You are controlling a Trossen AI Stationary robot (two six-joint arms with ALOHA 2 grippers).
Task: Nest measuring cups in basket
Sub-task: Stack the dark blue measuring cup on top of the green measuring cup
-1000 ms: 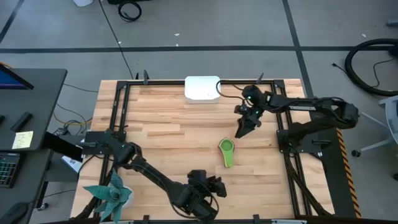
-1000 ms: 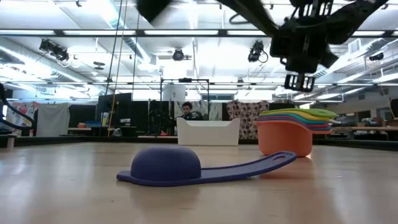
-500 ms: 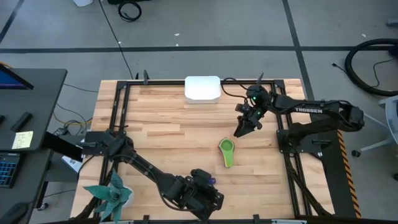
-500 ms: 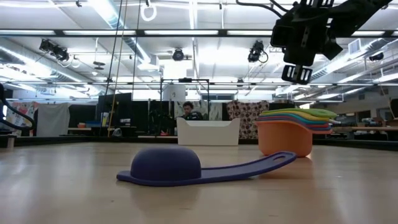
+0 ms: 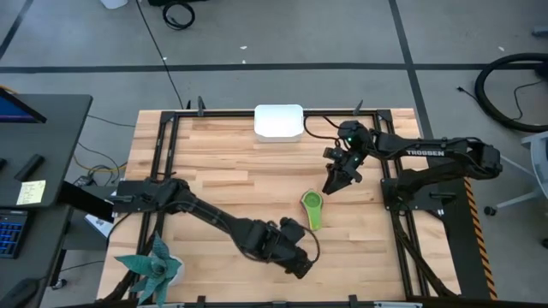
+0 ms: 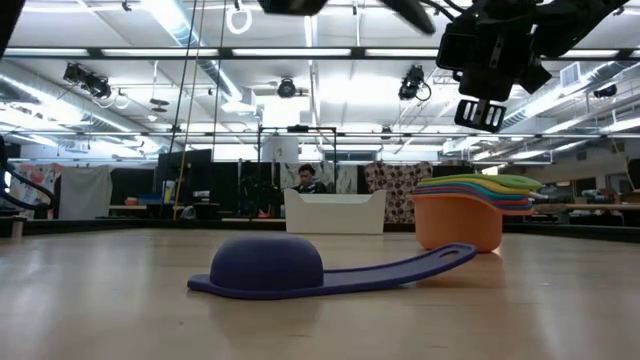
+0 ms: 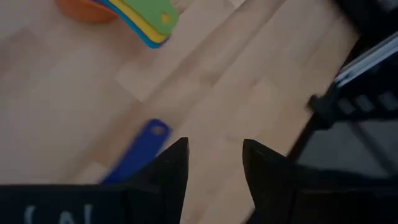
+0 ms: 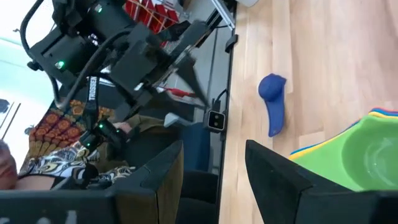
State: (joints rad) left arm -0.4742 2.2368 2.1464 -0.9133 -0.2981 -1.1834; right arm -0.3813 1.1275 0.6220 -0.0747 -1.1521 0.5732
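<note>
Wooden table (image 5: 231,171), white basket (image 5: 278,121) at far edge, grey floor beyond

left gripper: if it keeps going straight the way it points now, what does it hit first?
Probably the bare table. The left gripper is open and empty, aimed at wood. The dark blue cup lies just beside that line, and the nested stack sits further off to the side. Depth is unclear.
</note>
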